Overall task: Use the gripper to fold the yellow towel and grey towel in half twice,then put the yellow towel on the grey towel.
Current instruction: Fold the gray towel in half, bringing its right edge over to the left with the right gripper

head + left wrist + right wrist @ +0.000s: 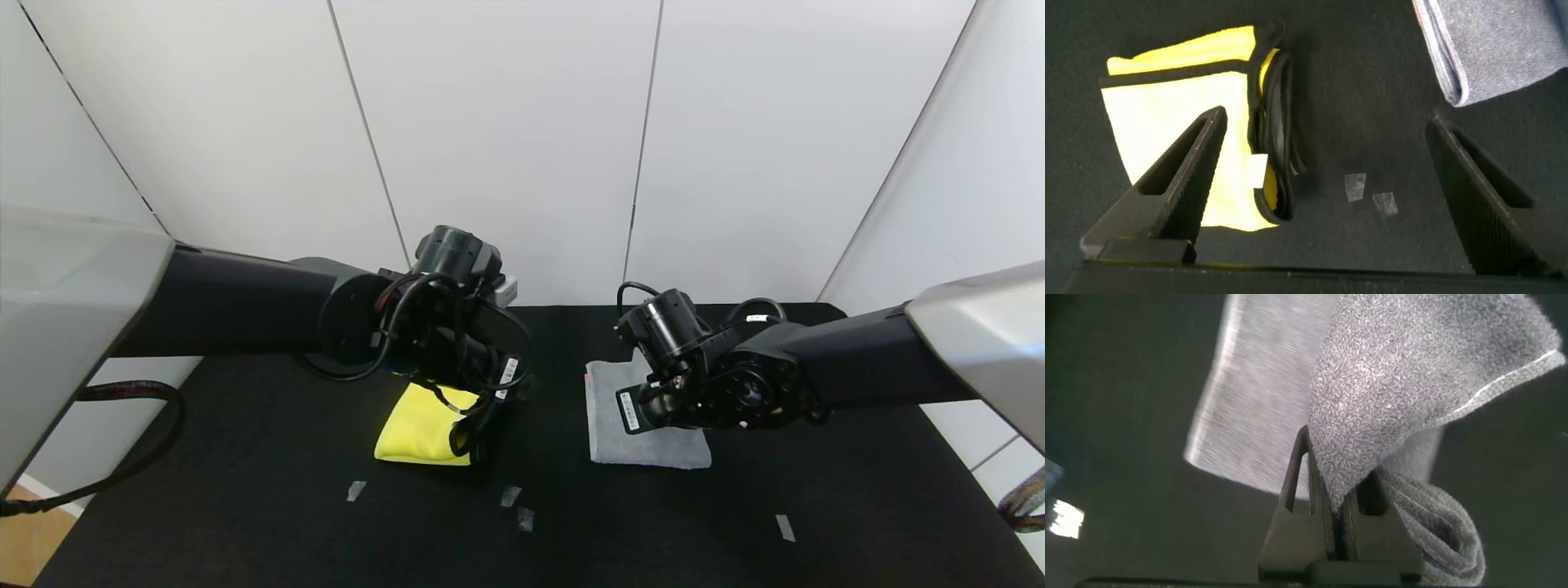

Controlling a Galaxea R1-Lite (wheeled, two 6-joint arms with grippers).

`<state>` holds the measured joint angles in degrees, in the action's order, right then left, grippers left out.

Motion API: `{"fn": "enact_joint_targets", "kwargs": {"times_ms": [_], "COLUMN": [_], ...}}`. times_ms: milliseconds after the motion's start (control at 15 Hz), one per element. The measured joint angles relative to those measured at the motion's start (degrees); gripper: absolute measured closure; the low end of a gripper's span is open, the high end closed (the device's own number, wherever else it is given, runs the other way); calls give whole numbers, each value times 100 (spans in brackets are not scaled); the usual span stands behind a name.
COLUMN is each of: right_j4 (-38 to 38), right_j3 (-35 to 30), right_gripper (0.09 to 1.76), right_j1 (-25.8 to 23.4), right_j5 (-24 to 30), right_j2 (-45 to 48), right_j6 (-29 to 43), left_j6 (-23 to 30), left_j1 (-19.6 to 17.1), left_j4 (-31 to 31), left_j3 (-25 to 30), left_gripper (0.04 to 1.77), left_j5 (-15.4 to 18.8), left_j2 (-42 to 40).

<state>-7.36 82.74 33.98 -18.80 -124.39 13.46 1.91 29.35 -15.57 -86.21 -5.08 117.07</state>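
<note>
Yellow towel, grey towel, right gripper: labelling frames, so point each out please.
yellow towel (1167, 122), left wrist view, flat top layer.
grey towel (645, 445), head view, near edge.
right gripper (1335, 510), right wrist view, tips pinching cloth.

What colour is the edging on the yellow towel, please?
Dark, nearly black, edging on the yellow towel; clearest in the left wrist view.

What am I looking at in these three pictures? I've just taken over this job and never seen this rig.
It is a two-armed robot at a black table. The wide picture comes from a camera on its head; the other two come from a camera on each wrist. The left claw hangs open above the folded yellow towel, holding nothing. The right claw is shut on a pinched fold of the grey towel, which lies folded to the yellow one's right. A few bits of tape mark the table.
</note>
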Motion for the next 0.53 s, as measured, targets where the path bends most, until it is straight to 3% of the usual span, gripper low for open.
{"fn": "enact_joint_targets", "kwargs": {"times_ms": [133,200,333,533], "right_j4": [79,96,179,268], "right_j3": [-22,-27,-30,-51], "right_gripper": [168,159,125,90], "right_j1": [67,105,133,149], "right_j5": [28,137,356,758], "right_j2": [-121,-160,-188,-149], "right_j6": [82,121,211,349], "left_j6": [0,0,-4,-9], "left_j1": [0,5,9,9], "left_j4": [0,0,0,0], "left_j3": [7,9,9,5], "left_gripper": [9,9,9,9], "left_j5": [0,2,5,9], "left_j2": [-4,-6,-6,-4]}}
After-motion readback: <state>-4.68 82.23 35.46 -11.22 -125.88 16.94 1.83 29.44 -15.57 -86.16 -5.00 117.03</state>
